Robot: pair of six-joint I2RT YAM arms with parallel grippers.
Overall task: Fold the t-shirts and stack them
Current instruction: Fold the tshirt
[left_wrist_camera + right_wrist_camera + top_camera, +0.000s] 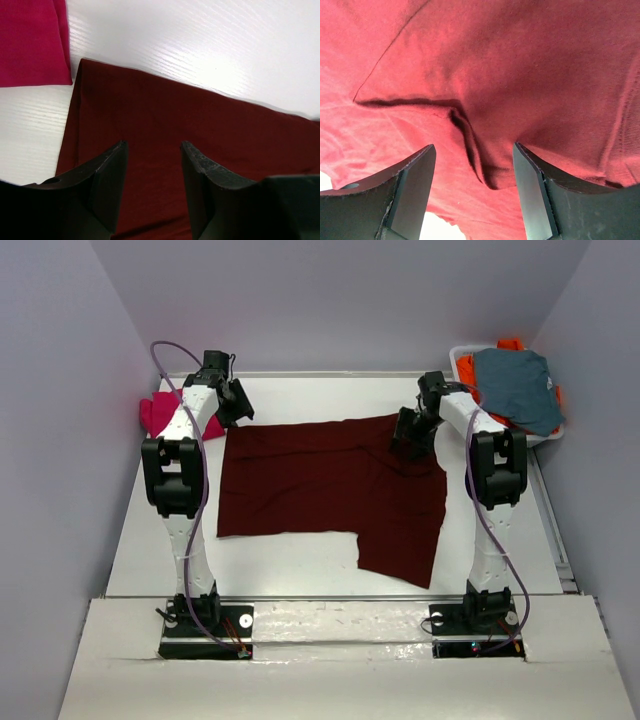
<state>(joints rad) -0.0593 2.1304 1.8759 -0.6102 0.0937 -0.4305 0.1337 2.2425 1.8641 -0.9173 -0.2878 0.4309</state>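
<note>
**Top view.** The maroon shirt (pixel 330 490) is spread flat mid-counter (pixel 300 580), with one flap reaching toward the near-right corner. The left jaws hang over its far-left corner and the right jaws over its far-right part.

Count:
- Four garments: one maroon, one pink shirt (pixel 158 412) at the far-left edge, and one grey-blue shirt (pixel 515 385) lying on one orange garment (pixel 465 368).
- One bin (pixel 458 348) at the far-right corner, holding the grey-blue and orange pieces.

**Left wrist.** The jaws are wide with nothing between them. Maroon cloth is below, and the pink shirt is just beside that corner, not touching.

**Right wrist.** The jaws are wide. A raised pucker (pixel 470 145) of cloth sits between them, unpinched.

**Judgement.** You are at the grasp before a fold. Next, you likely need both jaws to close on the far edge and carry it nearward together.
</note>
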